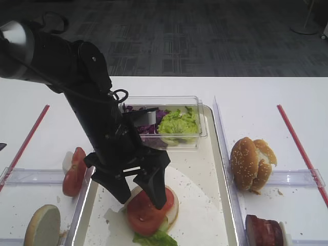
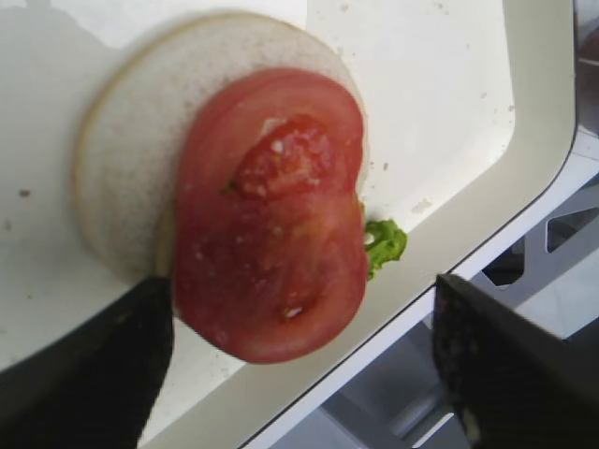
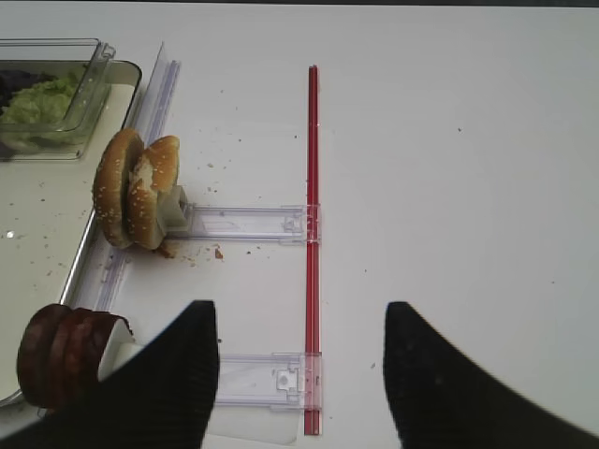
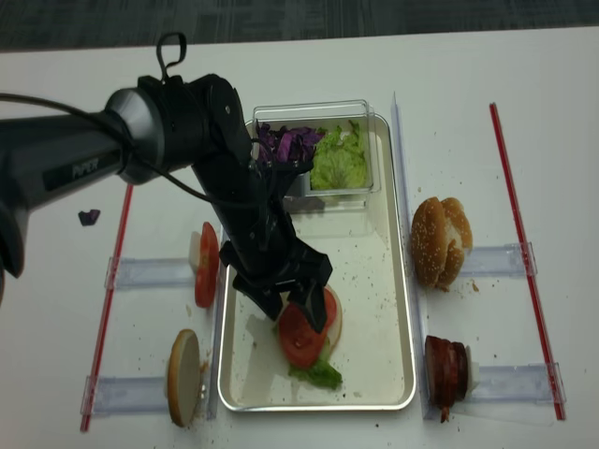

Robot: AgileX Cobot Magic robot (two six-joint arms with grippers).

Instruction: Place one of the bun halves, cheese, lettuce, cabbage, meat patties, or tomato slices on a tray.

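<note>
The flat white desk (image 4: 524, 75) carries a big cream-white tray (image 4: 393, 281), two thin red sticks (image 4: 524, 253), clear plastic holders (image 4: 140, 273), and a tiny purple scrap (image 4: 89, 217).

The left arm reached in from the far left and bent steeply down, its black wrist pointing toward the near middle of the scene. The left gripper (image 1: 137, 188) hung low with its jaws spread wide apart, holding nothing between them. The right gripper (image 3: 301, 374) showed only in its own wrist view, as two dark fingers (image 3: 168, 374) above the worktop, fairly wide open with nothing held.
</note>
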